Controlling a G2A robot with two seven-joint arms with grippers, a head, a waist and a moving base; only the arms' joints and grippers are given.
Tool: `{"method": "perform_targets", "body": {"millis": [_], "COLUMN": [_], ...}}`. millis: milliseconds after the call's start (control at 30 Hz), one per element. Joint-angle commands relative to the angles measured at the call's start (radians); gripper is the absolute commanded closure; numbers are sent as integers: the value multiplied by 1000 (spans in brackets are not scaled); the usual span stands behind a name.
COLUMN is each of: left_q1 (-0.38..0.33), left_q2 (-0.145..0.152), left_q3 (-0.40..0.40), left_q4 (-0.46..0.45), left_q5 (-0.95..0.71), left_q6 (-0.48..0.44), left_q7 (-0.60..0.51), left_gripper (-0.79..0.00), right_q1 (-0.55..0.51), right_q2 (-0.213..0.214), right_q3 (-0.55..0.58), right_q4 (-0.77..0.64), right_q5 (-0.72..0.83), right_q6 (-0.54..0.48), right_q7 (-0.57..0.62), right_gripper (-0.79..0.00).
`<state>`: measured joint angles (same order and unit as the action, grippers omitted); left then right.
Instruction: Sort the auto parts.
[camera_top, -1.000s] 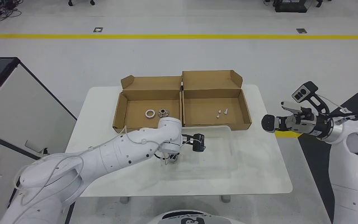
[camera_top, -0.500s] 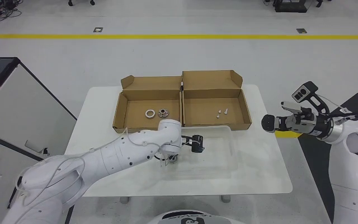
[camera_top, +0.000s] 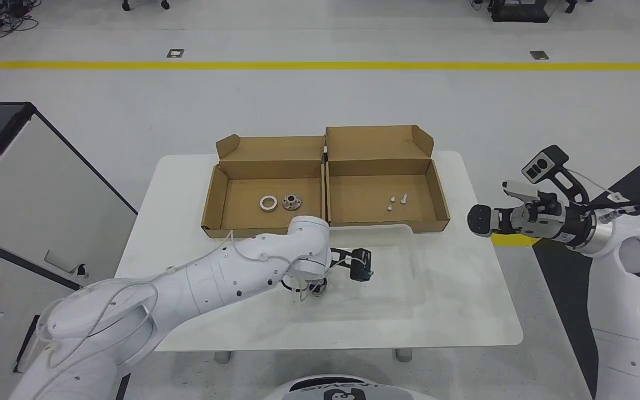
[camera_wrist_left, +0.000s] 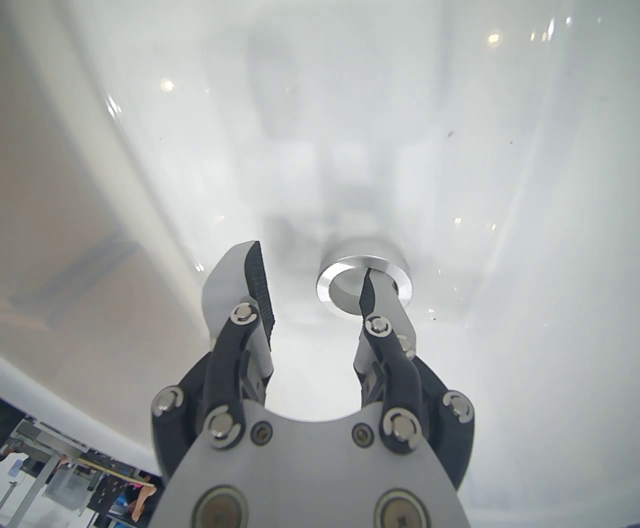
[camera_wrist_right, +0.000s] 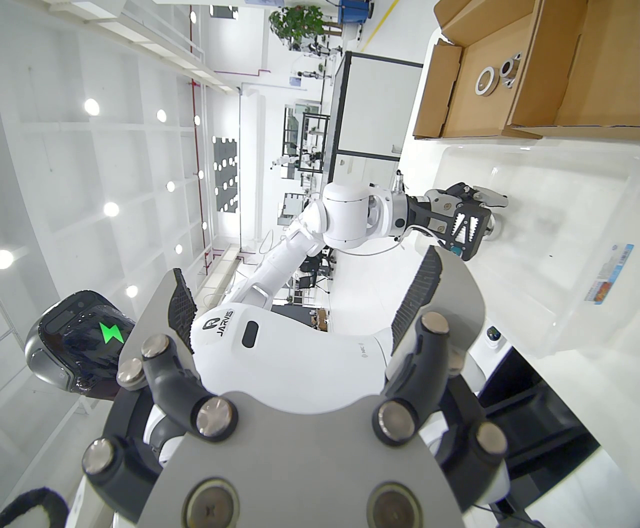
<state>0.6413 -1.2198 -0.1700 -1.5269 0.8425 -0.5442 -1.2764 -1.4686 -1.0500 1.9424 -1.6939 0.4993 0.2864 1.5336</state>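
A silver metal ring (camera_wrist_left: 331, 285) lies flat on the floor of the clear plastic bin (camera_top: 400, 290). My left gripper (camera_wrist_left: 310, 257) is open and low in the bin, with one fingertip (camera_wrist_left: 364, 292) inside the ring's hole and the other outside it. In the top view the left gripper (camera_top: 317, 286) sits in the bin's left part, under the white arm. My right gripper (camera_top: 478, 218) hangs open and holds nothing, off the table's right edge. In its own view the right gripper (camera_wrist_right: 305, 261) looks across at the left gripper (camera_wrist_right: 482, 200).
Two open cardboard boxes stand behind the bin. The left box (camera_top: 230, 205) holds a metal ring (camera_top: 268, 203) and a flanged part (camera_top: 291, 200). The right box (camera_top: 360, 205) holds small white parts (camera_top: 398, 202). The white table (camera_top: 470, 300) has free room on the right.
The left arm's wrist has shifted a little to the right and down into the bin. The right arm has not moved.
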Motion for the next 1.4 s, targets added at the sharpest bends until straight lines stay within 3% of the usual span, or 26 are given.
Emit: {"method": "perform_targets", "body": {"millis": [0,400,1367], "left_q1": [0,-6,0], "left_q2": [-4,-22,-12], "left_q3": [0,0,0], "left_q4": [4,35,39], "left_q5": [-15,-69,-71], "left_q6": [-12,-49,-42], "left_q7": [12,49,42], "left_gripper": [-391,-385,-308], "right_q1": [0,0,0], "right_q2": [0,0,0], "right_q3": [0,0,0], "right_q4": [0,0,0], "right_q5": [0,0,0], "right_q6": [0,0,0], "right_q7": [0,0,0], "right_gripper": [-785,-785,-785]}}
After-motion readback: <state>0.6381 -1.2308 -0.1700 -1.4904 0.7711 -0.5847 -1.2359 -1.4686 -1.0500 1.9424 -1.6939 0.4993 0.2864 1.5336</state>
